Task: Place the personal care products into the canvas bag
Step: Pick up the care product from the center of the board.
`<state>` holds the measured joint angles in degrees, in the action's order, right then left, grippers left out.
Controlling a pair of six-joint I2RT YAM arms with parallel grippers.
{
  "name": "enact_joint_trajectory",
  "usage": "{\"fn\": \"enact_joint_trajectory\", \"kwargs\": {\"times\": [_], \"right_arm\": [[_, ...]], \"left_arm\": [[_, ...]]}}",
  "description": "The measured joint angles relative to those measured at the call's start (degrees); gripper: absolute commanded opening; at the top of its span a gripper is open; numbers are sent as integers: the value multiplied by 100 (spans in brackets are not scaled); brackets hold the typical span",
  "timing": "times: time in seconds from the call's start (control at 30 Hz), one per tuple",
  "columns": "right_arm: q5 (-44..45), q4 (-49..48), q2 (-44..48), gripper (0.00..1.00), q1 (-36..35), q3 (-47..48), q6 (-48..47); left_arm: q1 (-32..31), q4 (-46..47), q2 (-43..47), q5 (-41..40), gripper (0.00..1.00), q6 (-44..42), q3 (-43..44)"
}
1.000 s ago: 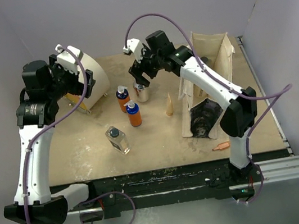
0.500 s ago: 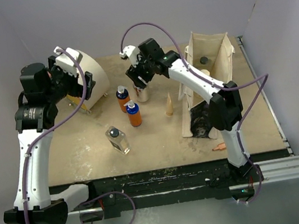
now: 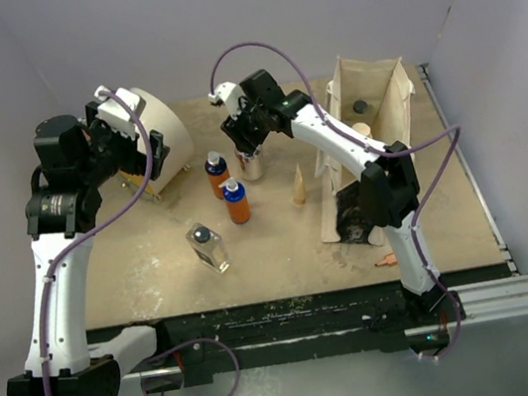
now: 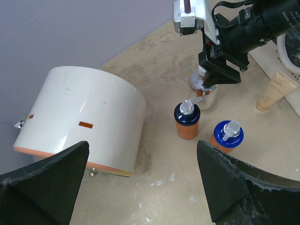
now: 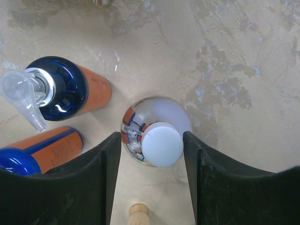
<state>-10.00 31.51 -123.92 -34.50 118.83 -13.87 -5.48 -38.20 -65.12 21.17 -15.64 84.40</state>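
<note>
A silver bottle [image 5: 157,136] with a white cap stands upright on the table [image 3: 251,167]. My right gripper [image 5: 151,136] hangs tilted over it, part open, one finger close on each side of its cap. Two orange bottles [image 3: 217,175] [image 3: 236,202] with blue caps stand just left of it, and show in the right wrist view too [image 5: 65,91] [image 5: 37,150]. A clear squarish bottle [image 3: 208,247] with a black cap stands nearer the front. The canvas bag [image 3: 399,96] stands open at the right; a black cap [image 3: 359,106] and a cream bottle [image 3: 362,129] show inside. My left gripper [image 4: 140,187] is open and empty, up beside the drum.
A large cream drum [image 3: 168,133] with an orange face sits at the back left. A tan wooden cone [image 3: 297,186] stands between the bottles and the bag. A small orange stick [image 3: 389,259] lies near the front edge at the right.
My right gripper moved left and down over the silver bottle, and its fingers have drawn in towards the bottle's cap. The left arm has barely shifted.
</note>
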Motion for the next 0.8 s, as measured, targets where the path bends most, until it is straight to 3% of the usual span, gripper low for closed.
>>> {"fn": "enact_joint_trajectory", "kwargs": {"times": [0.33,0.8], "right_arm": [[9,26,-44,48,2,24,-2],[7,103,-160,49,0,151,-2]], "left_arm": [[17,9,33,50,99,0,-42],[20,39,52,76,99,-2,-76]]}}
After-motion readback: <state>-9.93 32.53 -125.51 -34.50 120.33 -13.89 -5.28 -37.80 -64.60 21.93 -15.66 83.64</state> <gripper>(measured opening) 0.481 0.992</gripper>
